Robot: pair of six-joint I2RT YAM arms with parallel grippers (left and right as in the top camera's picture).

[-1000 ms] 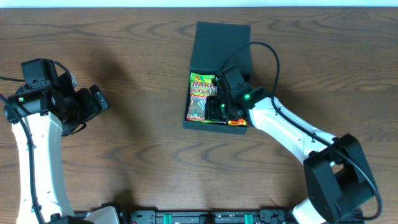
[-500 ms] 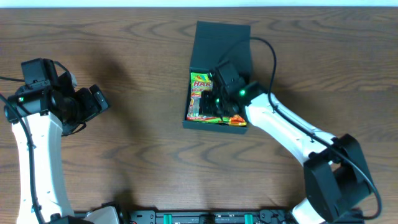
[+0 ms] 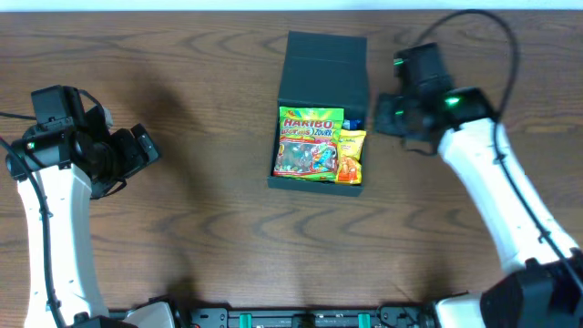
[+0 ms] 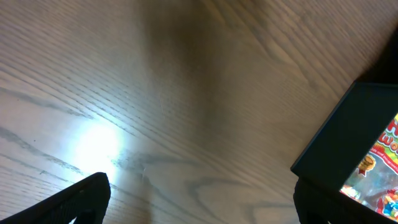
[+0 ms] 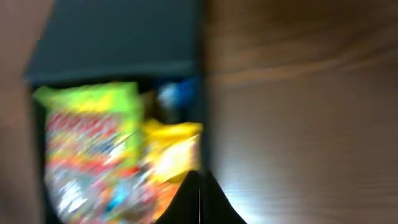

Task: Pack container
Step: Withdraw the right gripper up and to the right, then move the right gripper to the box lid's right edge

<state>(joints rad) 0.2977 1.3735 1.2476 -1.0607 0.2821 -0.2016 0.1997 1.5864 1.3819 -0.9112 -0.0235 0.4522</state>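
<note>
The dark teal container [image 3: 323,55] stands open at the table's middle back, its flap lid folded away at the far side. Inside lie a green Haribo packet [image 3: 308,143], a yellow-orange packet [image 3: 351,157] and a bit of something blue [image 3: 353,124]. My right gripper [image 3: 387,114] is shut and empty, just right of the container; its view is blurred and shows the container [image 5: 124,37], the packets [image 5: 93,149] and its closed fingertips [image 5: 199,202]. My left gripper [image 3: 141,150] is open and empty at the far left, with the container's corner [image 4: 348,137] at its view's right edge.
The wooden table [image 3: 200,246] surrounds the container. The right arm's cable [image 3: 474,18] arcs near the back edge. The left arm's body [image 3: 55,137] stands at the left edge.
My right gripper has come up out of the container and swung to its right side, empty. The yellow-orange packet now lies uncovered in the container. The left arm has not moved.
</note>
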